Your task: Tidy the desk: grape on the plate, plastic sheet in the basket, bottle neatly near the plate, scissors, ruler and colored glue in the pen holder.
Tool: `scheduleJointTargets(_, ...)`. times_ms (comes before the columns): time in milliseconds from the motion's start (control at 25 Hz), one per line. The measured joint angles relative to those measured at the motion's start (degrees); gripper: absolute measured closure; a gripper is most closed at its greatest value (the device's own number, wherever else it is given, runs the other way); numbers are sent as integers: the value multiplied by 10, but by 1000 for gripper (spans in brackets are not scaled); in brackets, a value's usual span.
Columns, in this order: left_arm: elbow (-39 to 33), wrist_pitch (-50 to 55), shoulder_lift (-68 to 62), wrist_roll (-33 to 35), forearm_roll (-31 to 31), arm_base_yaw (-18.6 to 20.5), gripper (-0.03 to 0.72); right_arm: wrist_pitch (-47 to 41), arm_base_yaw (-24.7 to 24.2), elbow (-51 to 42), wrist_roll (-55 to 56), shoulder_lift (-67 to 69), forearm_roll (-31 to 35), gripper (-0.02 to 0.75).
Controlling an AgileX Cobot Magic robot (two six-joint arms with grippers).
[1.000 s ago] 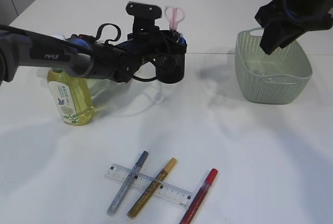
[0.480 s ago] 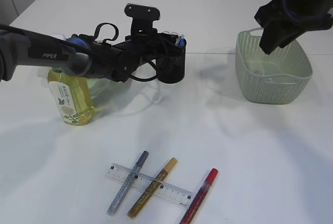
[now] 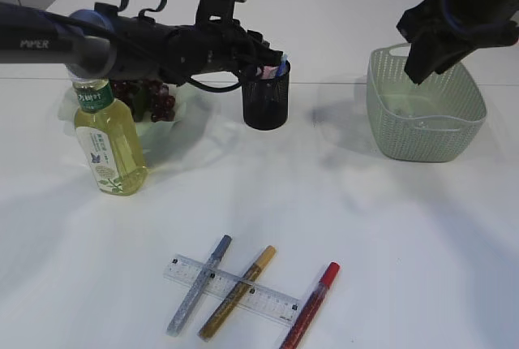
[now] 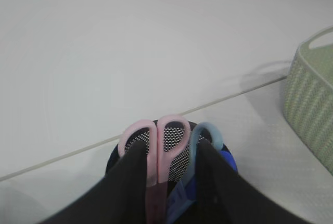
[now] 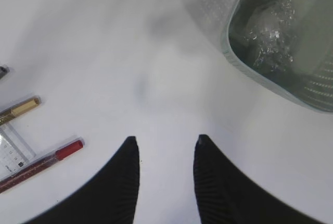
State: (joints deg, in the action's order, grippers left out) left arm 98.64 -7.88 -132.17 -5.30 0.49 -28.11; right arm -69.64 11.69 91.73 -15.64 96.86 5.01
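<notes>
Pink-handled scissors (image 4: 156, 151) stand in the black mesh pen holder (image 3: 266, 101), low inside it (image 3: 266, 70). My left gripper (image 4: 171, 146) hovers just above the holder (image 3: 259, 53), open, its fingers either side of the pink handles. Grapes (image 3: 146, 97) lie on the plate (image 3: 178, 126), with the yellow bottle (image 3: 109, 142) upright in front. The crumpled plastic sheet (image 5: 270, 31) lies in the green basket (image 3: 426, 122). A clear ruler (image 3: 272, 300) lies under silver (image 3: 199, 286), gold (image 3: 237, 292) and red (image 3: 310, 304) glue pens. My right gripper (image 5: 166, 139) hangs open and empty beside the basket.
A blue-handled tool (image 4: 205, 133) also stands in the pen holder. The basket's rim (image 5: 244, 67) is close to my right gripper (image 3: 420, 65), which hangs high at its back left. The ruler and glue pens lie near the table's front edge.
The left arm has swung higher behind its gripper, which is still at the pen holder, uncovering the grapes and plate. The pink scissors, earlier sticking up above the holder, now sit lower in it. The right arm is still.
</notes>
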Motion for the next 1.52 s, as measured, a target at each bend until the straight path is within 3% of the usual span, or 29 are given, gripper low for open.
scheduleJointTargets(120, 0, 51, 28, 0, 8, 0, 449, 0, 0, 0, -1, 0, 0, 447)
scheduleJointTargets(440, 0, 307, 129, 0, 11, 0, 448, 1, 0, 0, -1, 0, 1, 446)
scheduleJointTargets(720, 0, 480, 189, 0, -31, 0, 442, 1, 0, 0, -1, 0, 26, 447)
scheduleJointTargets(1040, 0, 664, 204, 0, -53, 0, 321, -8, 0, 0, 0, 0, 31, 446)
scheduleJointTargets(1280, 0, 768, 204, 14, -57, 0, 309, -10, 0, 0, 0, 0, 50, 447)
scheduleJointTargets(1520, 0, 779, 205, 15, -84, 0, 308, -11, 0, 0, 0, 0, 55, 446)
